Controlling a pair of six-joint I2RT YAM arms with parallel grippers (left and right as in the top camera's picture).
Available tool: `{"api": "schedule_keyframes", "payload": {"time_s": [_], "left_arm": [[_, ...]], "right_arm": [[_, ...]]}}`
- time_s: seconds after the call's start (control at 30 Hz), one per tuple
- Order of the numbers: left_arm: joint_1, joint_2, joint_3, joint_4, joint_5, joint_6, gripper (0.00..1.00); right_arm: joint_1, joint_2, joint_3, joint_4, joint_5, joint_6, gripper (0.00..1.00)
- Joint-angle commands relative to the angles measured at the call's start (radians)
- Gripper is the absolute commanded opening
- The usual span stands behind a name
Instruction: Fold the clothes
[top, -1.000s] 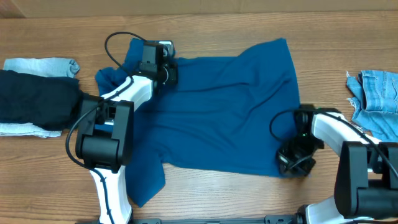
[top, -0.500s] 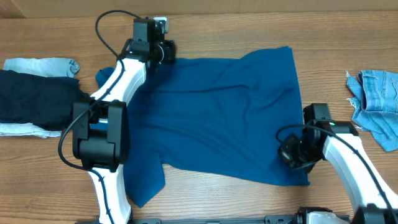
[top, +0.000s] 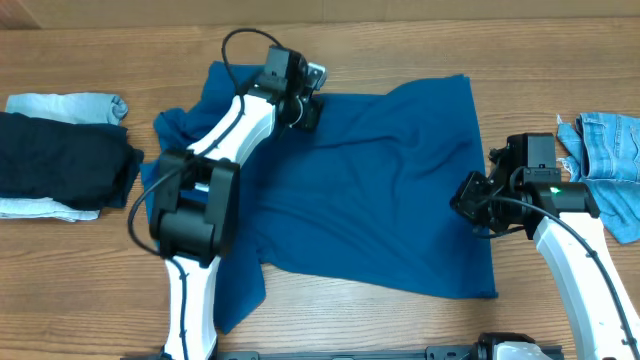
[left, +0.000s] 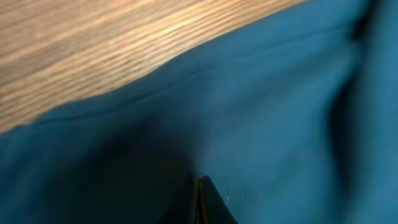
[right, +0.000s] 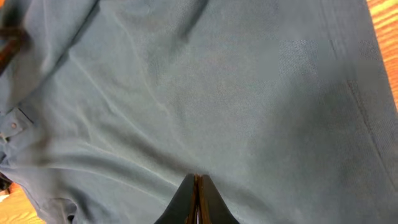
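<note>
The left arm (top: 238, 122) hides part of the polo shirt (top: 380, 190).

Near-black folded garment (top: 60, 158) lies far left on the wooden table (top: 360, 315); frayed light-blue denim (top: 612, 150) far right.

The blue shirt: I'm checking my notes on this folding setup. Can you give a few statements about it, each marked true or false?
The blue shirt lies spread out on the table. True.
The dark garment lies on top of the shirt. False: it sits apart, off to the robot's left.
The right gripper is wide open. False: its fingers are shut together.
The denim piece lies clear of the shirt, on the robot's right. True.
</note>
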Motion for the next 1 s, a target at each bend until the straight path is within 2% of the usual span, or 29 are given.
{"api": "schedule_keyframes", "payload": {"time_s": [0.0,0.1,0.27,0.37,0.47,0.53,0.63,0.83,0.9,0.97], "left_arm": [[0.014,0.076,0.019,0.043,-0.037,0.029,0.04],[0.014,0.076,0.019,0.079,-0.051,0.026,0.04],[0.014,0.076,0.019,0.085,-0.051,0.018,0.04],[0.014,0.076,0.019,0.086,-0.051,-0.008,0.04],[0.014,0.076,0.019,0.093,-0.052,-0.008,0.04],[0.015,0.076,0.019,0.094,-0.087,-0.024,0.04],[0.026,0.076,0.019,0.100,-0.114,-0.027,0.04],[0.111,0.076,0.019,0.148,-0.150,-0.049,0.04],[0.140,0.076,0.019,0.174,-0.149,-0.049,0.04],[0.156,0.076,0.026,0.199,-0.133,-0.049,0.04]], "right_arm": [[0.003,0.012,0.026,-0.038,0.013,-0.010,0.04],[0.003,0.133,0.025,-0.021,0.026,-0.013,0.04],[0.074,0.428,0.026,0.224,-0.050,-0.053,0.04],[0.098,0.533,0.026,0.254,-0.039,-0.027,0.04],[0.098,0.537,0.026,0.128,0.169,0.042,0.04],[0.096,0.537,0.026,-0.016,0.324,0.165,0.04],[0.082,0.537,0.026,-0.123,0.370,0.266,0.04],[-0.010,0.537,0.026,-0.131,0.431,0.255,0.04],[-0.026,0.537,0.026,-0.111,0.421,0.195,0.04],[-0.026,0.529,0.042,-0.067,0.345,0.066,0.04]]}}
